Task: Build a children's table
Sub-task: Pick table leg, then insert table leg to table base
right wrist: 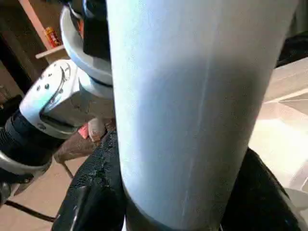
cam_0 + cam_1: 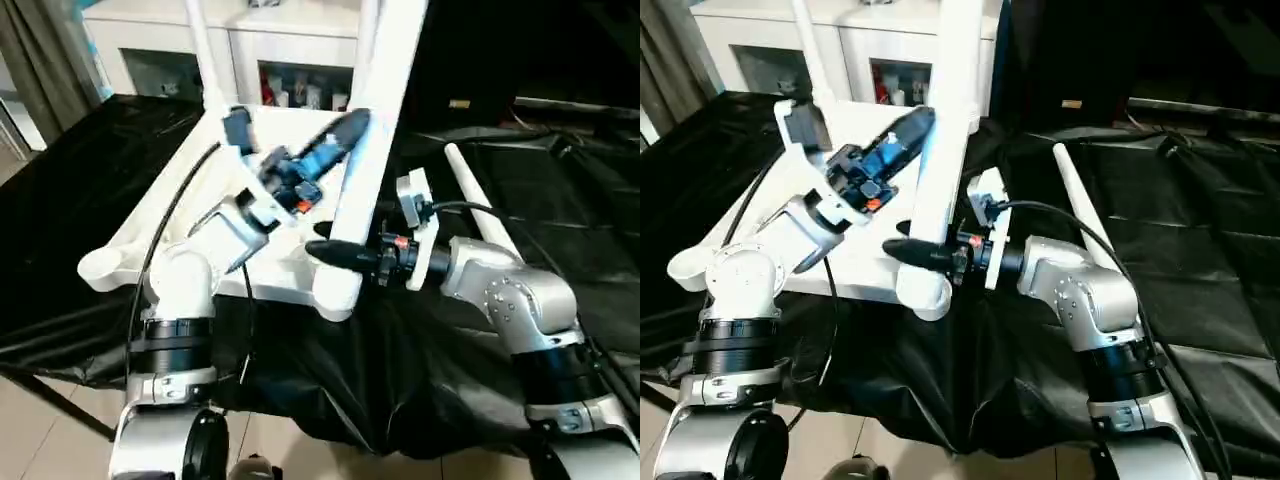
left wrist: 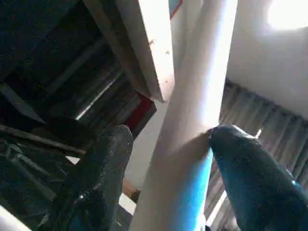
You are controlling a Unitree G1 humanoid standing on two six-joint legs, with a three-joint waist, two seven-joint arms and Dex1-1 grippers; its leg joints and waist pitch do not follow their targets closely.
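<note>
Children's table: you have the small all-white plastic children's table top [image 2: 150,235] lying upside down on the black-draped table [image 2: 90,190], rimmed underside up, one rounded corner socket nearest your left arm.
Far leg: a long round tapered white plastic leg [image 2: 203,60] rises upright from the far left corner of the top; it looks already seated.
Left tool: your left tool [image 2: 335,140] reaches up and across to the near leg, higher on its shaft. In the left wrist view one finger [image 3: 240,163] touches the leg while the other stands off with a gap, so it is open around the leg, not clamped.
Near leg: the thick white round leg [image 2: 365,150] stands slightly tilted, its fat end at the near right corner of the top.
Right tool: your right tool [image 2: 335,255] is closed on this leg low down, just above the socket, with a black finger on either side in the right wrist view.
Loose leg: another tapered white leg [image 2: 480,205] lies on the black cloth beyond your right forearm.
Handling: judge the parts light, stiff and smooth, so likely slippery under hard fingers. Grip low at the thick end for control; a high hold would lever the leg.
</note>
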